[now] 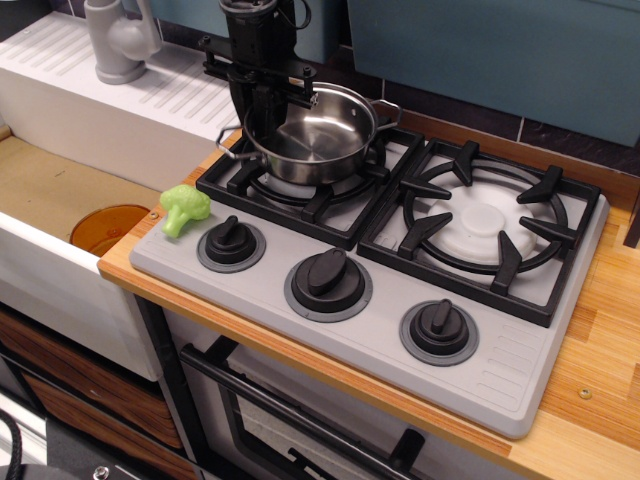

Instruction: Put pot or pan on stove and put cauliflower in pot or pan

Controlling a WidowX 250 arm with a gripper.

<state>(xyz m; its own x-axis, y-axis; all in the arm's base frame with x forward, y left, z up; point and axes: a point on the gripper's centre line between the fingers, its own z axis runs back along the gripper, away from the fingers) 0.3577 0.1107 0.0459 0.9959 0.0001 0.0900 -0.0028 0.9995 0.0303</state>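
Observation:
The shiny steel pot (312, 140) sits over the left burner grate of the grey two-burner stove (480, 340), roughly level. My black gripper (262, 100) comes down from above and is shut on the pot's back-left rim. The light-green cauliflower floret (184, 207) lies at the stove's front-left corner, next to the left knob (230, 240), well clear of the gripper. The right burner (487, 222) is bare.
A sink basin (55, 185) lies left of the stove with an orange disc (108, 228) in it. A grey faucet (120, 38) and white drainboard stand at the back left. The wooden counter (600, 330) runs along the right. An oven door sits below.

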